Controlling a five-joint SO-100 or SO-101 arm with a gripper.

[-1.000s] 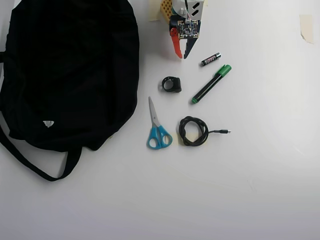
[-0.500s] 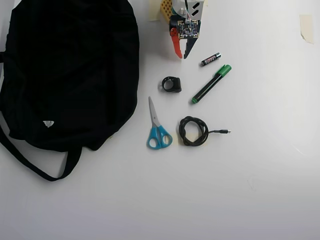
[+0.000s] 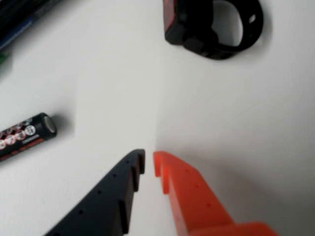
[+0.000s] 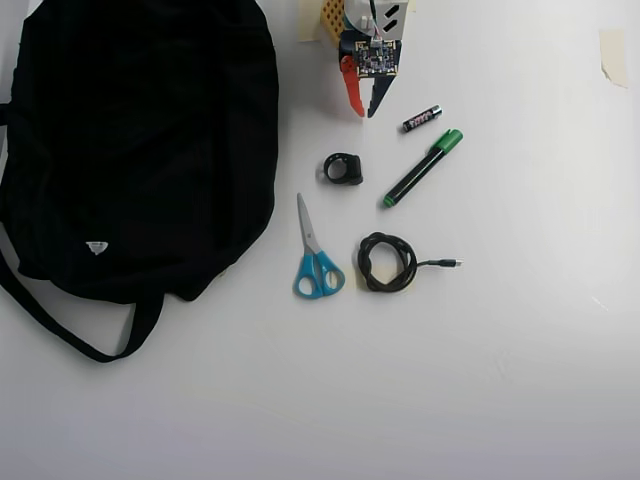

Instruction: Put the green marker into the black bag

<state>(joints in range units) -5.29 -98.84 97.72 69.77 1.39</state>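
Observation:
In the overhead view the green marker [image 4: 423,168] lies slanted on the white table, green cap toward the upper right. The black bag [image 4: 130,140] fills the left side, its strap looping down at the lower left. My gripper [image 4: 363,113] hangs at the top centre, up and to the left of the marker and apart from it. Its orange and dark fingers are shut with nothing between them. The wrist view shows the gripper [image 3: 149,162] tips together over bare table. A blurred dark edge of the marker [image 3: 15,19] sits in the top left corner there.
A small black battery [image 4: 421,119] [image 3: 24,135] lies between gripper and marker. A black ring-shaped clip [image 4: 343,168] [image 3: 216,27] sits below the gripper. Blue-handled scissors [image 4: 317,255] and a coiled black cable [image 4: 388,262] lie lower down. Tape [image 4: 612,55] marks the top right.

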